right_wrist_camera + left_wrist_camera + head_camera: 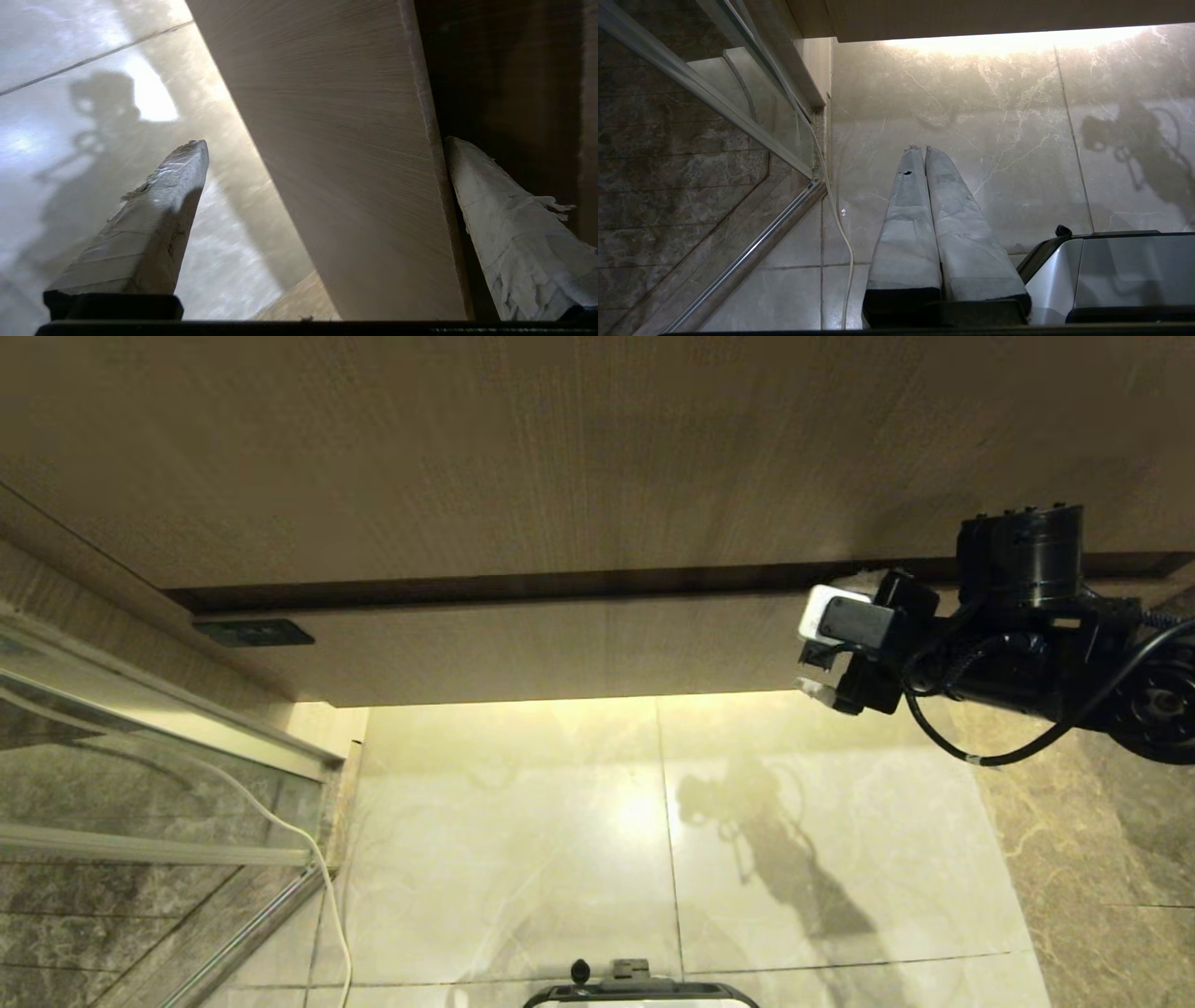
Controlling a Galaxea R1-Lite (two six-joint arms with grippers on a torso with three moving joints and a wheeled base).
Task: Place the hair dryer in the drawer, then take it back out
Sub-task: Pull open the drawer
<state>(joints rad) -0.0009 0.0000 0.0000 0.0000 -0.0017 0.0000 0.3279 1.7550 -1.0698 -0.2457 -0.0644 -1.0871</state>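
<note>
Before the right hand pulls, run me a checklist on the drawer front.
1. Right hand open: ok, fingers spread wide.
2. Hand straddles the drawer front: ok, one finger on the floor side, the other in the dark gap above its top edge.
3. Drawer shut: ok, front flush, only the dark gap showing.
4. Fingers closed on the front: not ok, still apart.
5. Hair dryer located: cannot tell, none in view.
6. Left hand out of the way: ok, shut, hanging over the floor tiles.
</note>
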